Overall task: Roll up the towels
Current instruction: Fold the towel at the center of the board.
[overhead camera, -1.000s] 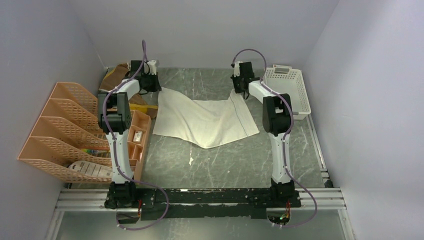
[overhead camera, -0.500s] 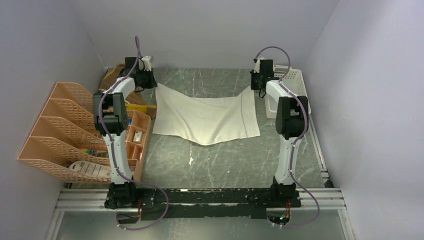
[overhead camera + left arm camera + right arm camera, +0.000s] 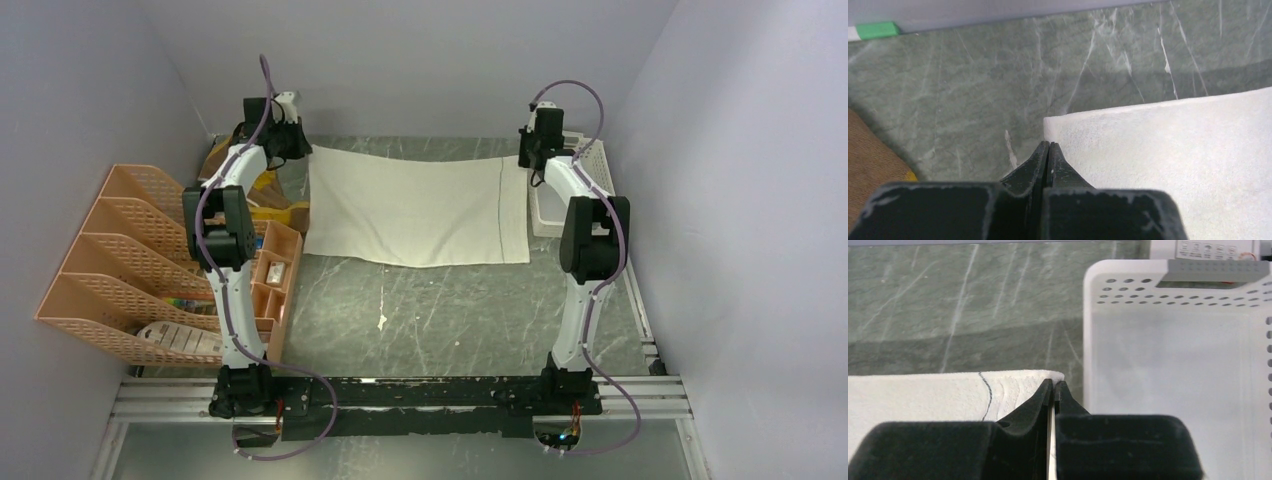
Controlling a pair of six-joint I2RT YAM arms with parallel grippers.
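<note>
My left pincer (image 3: pixel 1048 145) is pressed shut on the far left corner of the cream towel (image 3: pixel 1173 150), and my right pincer (image 3: pixel 1053 384) is pressed shut on its far right corner, just past a thin dark stripe in the cloth. Between my two pincers the towel's far edge runs taut and nearly straight across the back of the table (image 3: pixel 450 310), and the rest spreads flat toward my bases. Just right of my right pincer sits the white basket (image 3: pixel 1173 365); inside it I see only its pale floor and the rows of holes in its wall. By my left arm the brown towel (image 3: pixel 228 150) lies bunched, a mustard patch at its edge. Further left stands the orange rack (image 3: pixel 110 250), with a printed packet (image 3: pixel 180 340) in its nearest slot, and beside it a small orange box (image 3: pixel 282 245) holds small items I cannot make out.
</note>
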